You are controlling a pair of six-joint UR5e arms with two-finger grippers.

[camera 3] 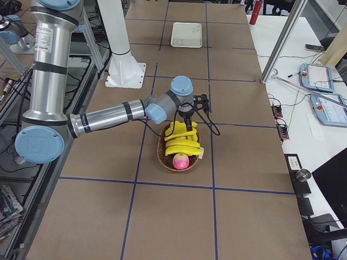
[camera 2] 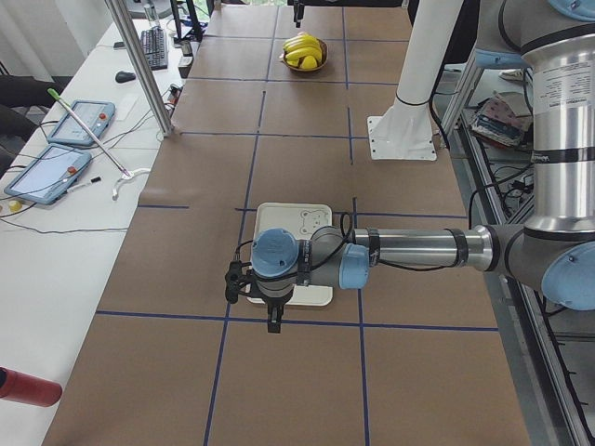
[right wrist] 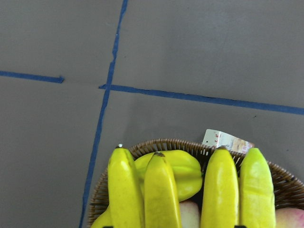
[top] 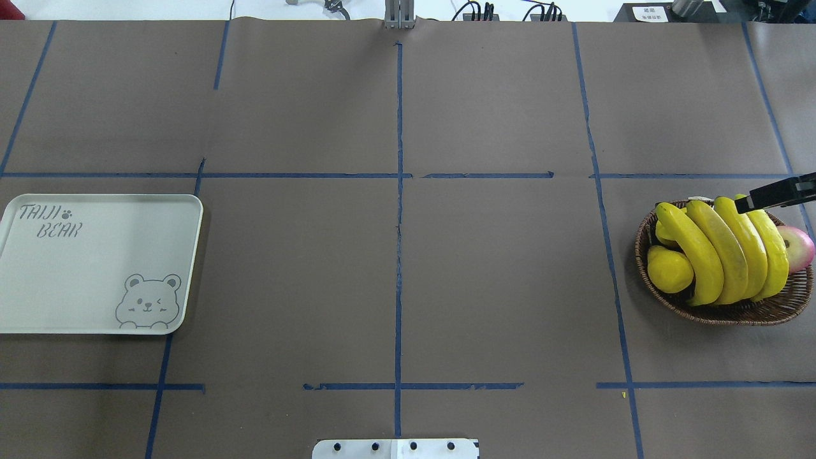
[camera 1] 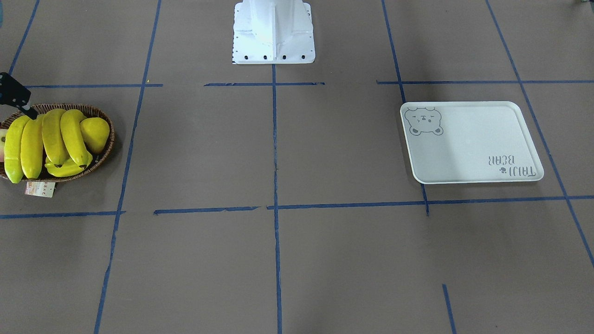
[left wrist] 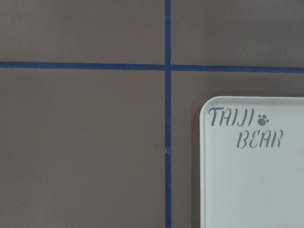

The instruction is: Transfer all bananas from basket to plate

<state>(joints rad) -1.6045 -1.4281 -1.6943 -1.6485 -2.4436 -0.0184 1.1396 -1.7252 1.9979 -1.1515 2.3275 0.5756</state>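
Four yellow bananas (top: 727, 248) lie side by side in a wicker basket (top: 733, 312) at the table's right end; they also show in the front view (camera 1: 46, 139) and the right wrist view (right wrist: 161, 190). My right gripper (top: 746, 204) hovers just above their far tips, its fingers apparently apart and empty; it also shows in the front view (camera 1: 28, 110). The white bear plate (top: 89, 268) lies bare at the left end and shows in the left wrist view (left wrist: 256, 190). My left gripper (camera 2: 272, 325) hangs by the plate's outer edge; I cannot tell if it is open.
A plump yellow fruit (top: 669, 269) and a pink-red apple (top: 800, 247) share the basket with the bananas. A ridged yellow fruit (right wrist: 183, 171) lies under them. A paper tag (camera 1: 39, 189) hangs from the basket. A white post stands at the table's edge, midway along.
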